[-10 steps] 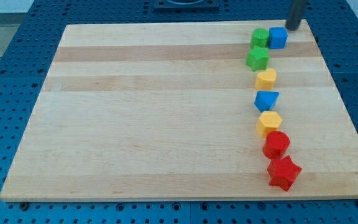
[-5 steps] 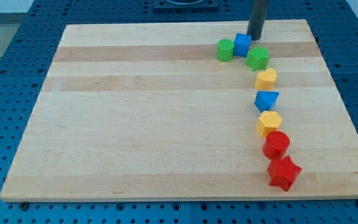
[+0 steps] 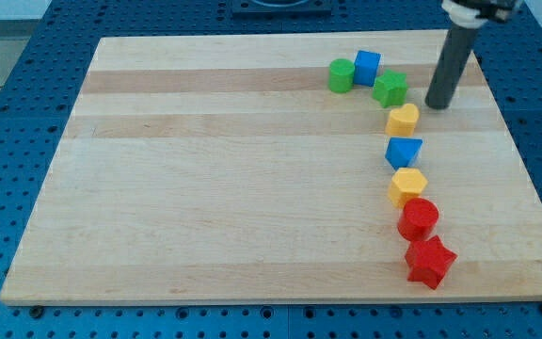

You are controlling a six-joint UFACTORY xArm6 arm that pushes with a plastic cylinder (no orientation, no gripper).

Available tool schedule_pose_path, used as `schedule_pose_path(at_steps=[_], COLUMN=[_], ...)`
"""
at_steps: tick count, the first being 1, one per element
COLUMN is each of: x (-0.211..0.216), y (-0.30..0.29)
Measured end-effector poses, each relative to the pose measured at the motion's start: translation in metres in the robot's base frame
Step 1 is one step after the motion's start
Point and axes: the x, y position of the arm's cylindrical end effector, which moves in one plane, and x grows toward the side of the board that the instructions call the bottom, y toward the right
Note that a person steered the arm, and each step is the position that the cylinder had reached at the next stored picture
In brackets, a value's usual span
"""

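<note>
My tip [image 3: 438, 104] rests on the board near the view's upper right, touching no block. Nearest to it is the yellow block [image 3: 403, 120], just down and to the left, with a small gap between them. The green star-like block [image 3: 390, 88] lies a little farther left of the rod. A blue cube [image 3: 367, 67] and a green cylinder [image 3: 342, 74] sit side by side beyond it, toward the view's top.
Below the yellow block a column runs down the view's right: a blue block [image 3: 404, 151], a yellow hexagon [image 3: 407, 186], a red cylinder [image 3: 419, 218] and a red star [image 3: 430, 261]. The wooden board [image 3: 233, 188] lies on a blue perforated table.
The blue cube and green cylinder were pushed left along the top. The tip then left the blue cube and moved right and down, past the green star block.
</note>
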Motion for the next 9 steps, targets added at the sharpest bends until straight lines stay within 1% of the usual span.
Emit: schedule_pose_path(at_steps=[1,2,3,4,5,6,7,8,9], x=[0.004,0.02,0.033,0.028,0.018,0.016,-0.011,-0.044,-0.044], y=[0.001,0.018,0.013,-0.082,-0.144,-0.066,0.001,0.004,-0.061])
